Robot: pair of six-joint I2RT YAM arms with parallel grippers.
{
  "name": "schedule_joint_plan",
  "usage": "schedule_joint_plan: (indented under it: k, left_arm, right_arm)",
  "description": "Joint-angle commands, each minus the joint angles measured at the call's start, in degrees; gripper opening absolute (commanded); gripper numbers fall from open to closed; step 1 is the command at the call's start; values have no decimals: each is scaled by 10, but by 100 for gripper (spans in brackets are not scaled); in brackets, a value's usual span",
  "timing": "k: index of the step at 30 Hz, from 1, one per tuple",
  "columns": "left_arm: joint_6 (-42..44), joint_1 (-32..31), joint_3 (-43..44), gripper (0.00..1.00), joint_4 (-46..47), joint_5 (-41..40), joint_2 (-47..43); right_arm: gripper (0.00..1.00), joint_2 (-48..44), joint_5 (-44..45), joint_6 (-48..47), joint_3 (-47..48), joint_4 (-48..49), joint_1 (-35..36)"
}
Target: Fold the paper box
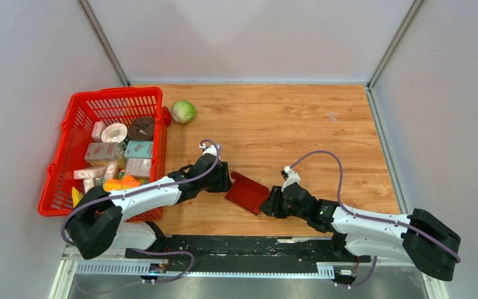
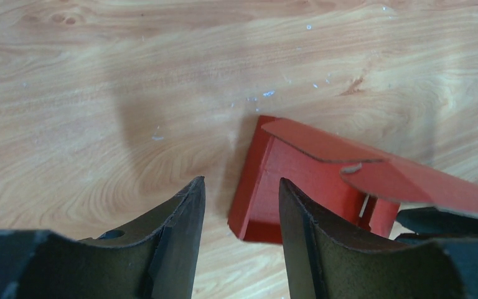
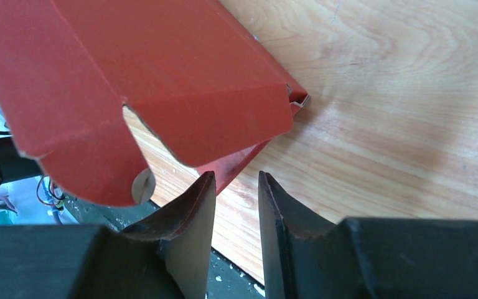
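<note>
Jaws on the left gripper point(image 2: 241, 184) stand apart, bare table point(image 2: 99, 93) showing between them, nothing clamped. Just past its right finger sits the paper box point(image 2: 305, 180), plain dark red, half raised, one wall upright and rounded flaps leaning over. Across from it, the right gripper point(image 3: 236, 176) shows a narrower gap, wood visible through it, nothing pinched. The box's lower corner sits right at its fingertips. From overhead, we see the box on the table between both grippers. Further left, a red mesh basket point(image 1: 74, 118) holds small cartons point(image 1: 103, 151); their print is too small for us to read. A green cabbage point(image 1: 183, 111) lies beside the basket.
</note>
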Motion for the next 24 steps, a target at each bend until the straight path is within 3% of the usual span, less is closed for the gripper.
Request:
schedule_joint_plan:
  k: [1, 12, 16, 24]
  left_arm:
    - [13, -4, 13, 55, 81, 2, 28]
    - [-35, -37, -13, 52, 165, 12, 80]
    - [-60, -53, -49, 51, 208, 3, 69]
    - [-74, -58, -72, 56, 144, -57, -18]
  right_arm:
    - [34, 27, 28, 4, 19, 56, -5]
    - [39, 93, 56, -85, 107, -12, -25]
    - [43, 140, 12, -108, 142, -53, -58]
    - [62, 130, 25, -168, 178, -170, -67]
